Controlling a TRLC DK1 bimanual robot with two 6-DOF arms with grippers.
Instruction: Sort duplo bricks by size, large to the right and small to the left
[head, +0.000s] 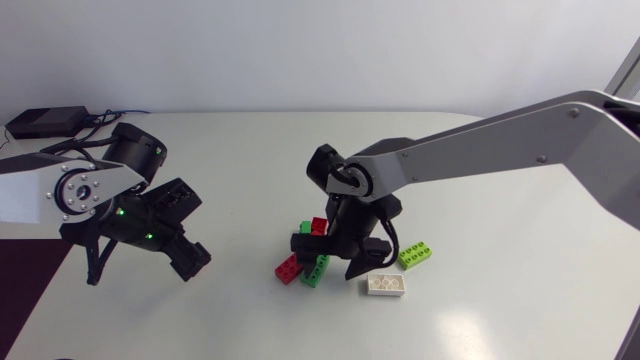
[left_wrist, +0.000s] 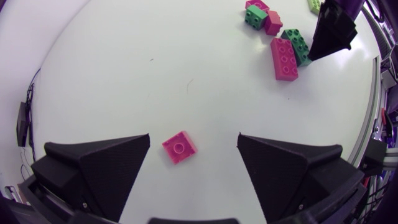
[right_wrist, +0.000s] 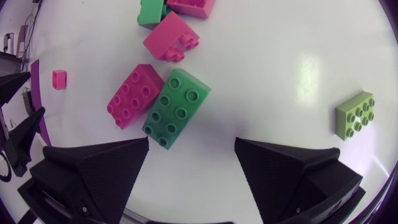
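Hanging low over the left part of the table (left_wrist: 124, 62), the left gripper (left_wrist: 194, 142) is keeping its fingers wide apart. A small pink brick (left_wrist: 180, 147) is lying flat in the gap between them, hollow underside up. It is touching neither finger and is sitting a little nearer one than the other.

The right arm (head: 500, 140) is coming in from the right and reaching to about the middle of the table. The right gripper (right_wrist: 191, 144) is hovering low over the cluster of bricks, its fingers also spread and clamping nothing. A long green brick (right_wrist: 176, 110) is lying studs up just ahead of that gap, not between the fingers. A long pink brick (right_wrist: 135, 95) is lying side by side with it, and the two are touching along their long edges. A square pink brick (right_wrist: 171, 38) is sitting just past them. Beyond it, a square green brick (right_wrist: 152, 12) and another pink brick (right_wrist: 189, 6) are showing only in part.

A lime brick (right_wrist: 356, 113) is lying alone, well apart from the cluster on its right. A white brick (head: 385, 285) is lying near it, just beside the right gripper and closer to the table's front edge.
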